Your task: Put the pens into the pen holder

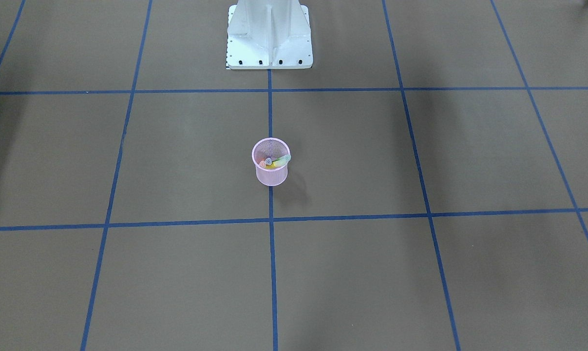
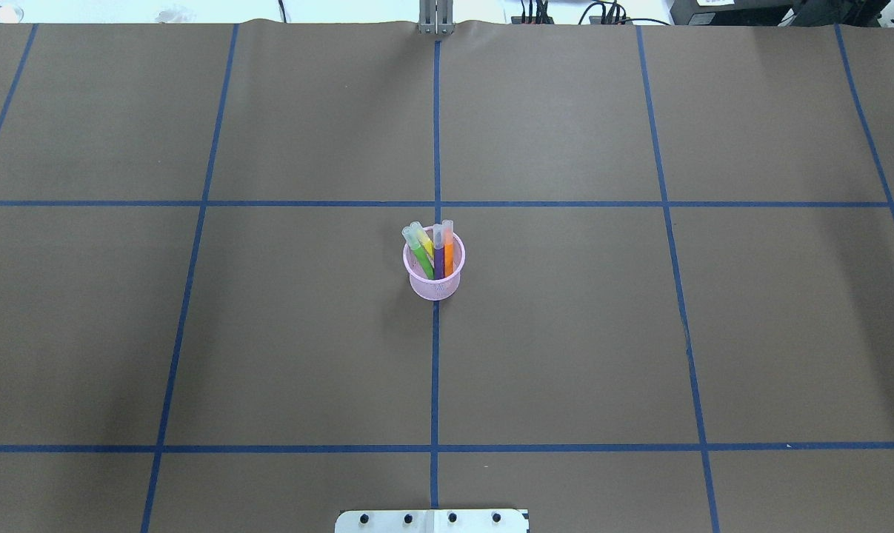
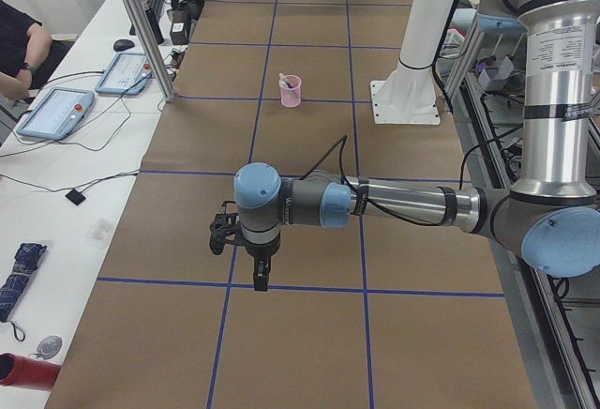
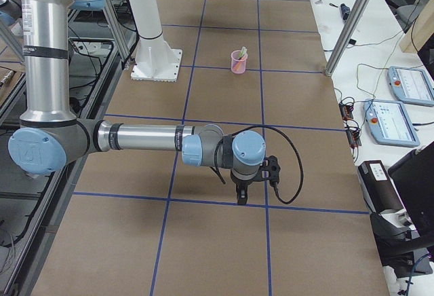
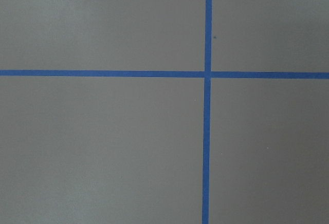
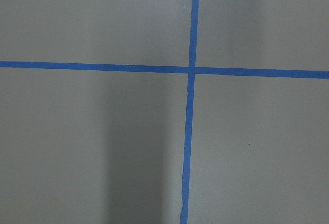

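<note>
The pink wire-mesh pen holder [image 2: 436, 286] stands upright at the table's middle, on a blue tape line. It also shows in the front view [image 1: 272, 176] and both side views [image 3: 292, 94] [image 4: 239, 64]. The green pen [image 2: 419, 256], yellow pen [image 2: 427, 245], purple pen [image 2: 438, 256] and orange pen [image 2: 449, 252] stand inside it, cap ends up. My left gripper [image 3: 260, 280] and right gripper [image 4: 242, 198] hang over the table's two ends, far from the holder. I cannot tell whether either is open or shut. Both wrist views show only brown paper and blue tape.
The robot's white base pedestal [image 1: 269, 39] stands at the near edge. Blue tape lines grid the brown paper. A side table with teach pendants [image 3: 56, 113] [image 4: 407, 84], cables and a metal post [image 3: 141, 24] runs along the far edge. A person sits there.
</note>
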